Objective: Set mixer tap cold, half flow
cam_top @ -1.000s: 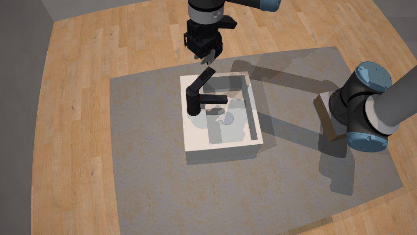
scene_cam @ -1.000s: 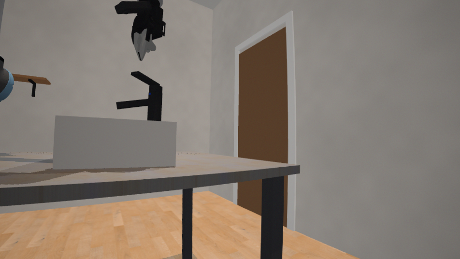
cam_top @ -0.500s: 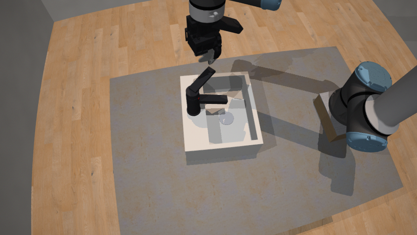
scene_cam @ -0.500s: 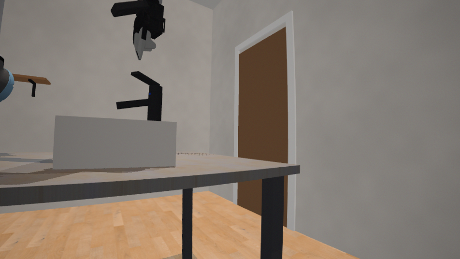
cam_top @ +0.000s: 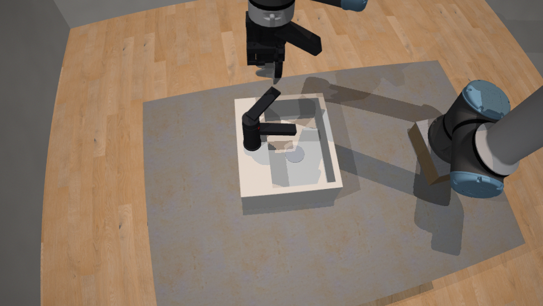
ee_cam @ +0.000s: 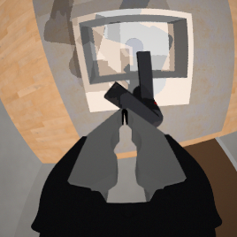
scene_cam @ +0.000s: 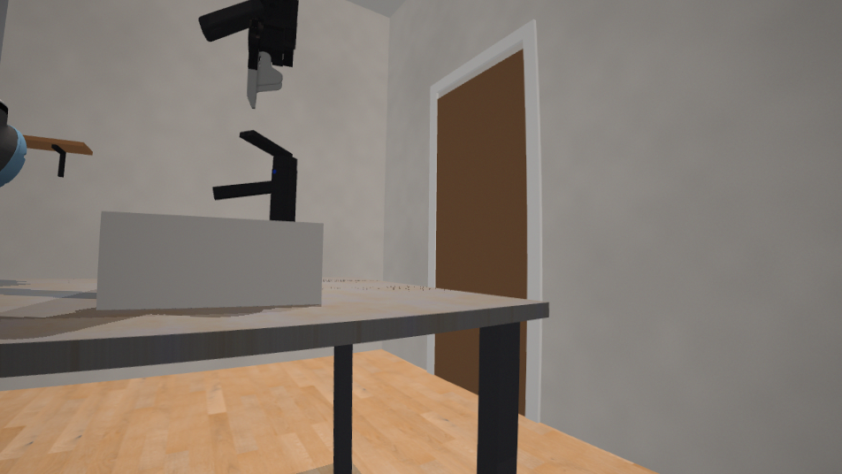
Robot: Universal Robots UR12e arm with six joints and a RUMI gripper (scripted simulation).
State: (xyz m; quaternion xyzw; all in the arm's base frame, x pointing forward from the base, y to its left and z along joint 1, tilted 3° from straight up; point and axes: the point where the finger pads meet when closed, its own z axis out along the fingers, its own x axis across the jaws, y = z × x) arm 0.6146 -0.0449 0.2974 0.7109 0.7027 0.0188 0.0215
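Observation:
A black mixer tap (cam_top: 251, 135) stands at the left rim of a white sink basin (cam_top: 287, 144). Its spout (cam_top: 279, 129) points out over the bowl. Its lever (cam_top: 264, 103) is raised partway and swung away from the spout, toward the far side. A red dot (cam_top: 258, 128) shows on the body in the top view; a blue dot (scene_cam: 274, 172) shows in the exterior view. My gripper (cam_top: 276, 77) (scene_cam: 253, 103) is shut on nothing and hangs above the lever's tip, clear of it. In the wrist view the fingertips (ee_cam: 125, 116) lie over the lever (ee_cam: 133, 105).
The sink sits on a grey table top (cam_top: 303, 228) over a wooden floor. My arm's base (cam_top: 478, 140) stands at the right on the table. A brown door (scene_cam: 483, 229) and a wall shelf (scene_cam: 56, 145) are in the room.

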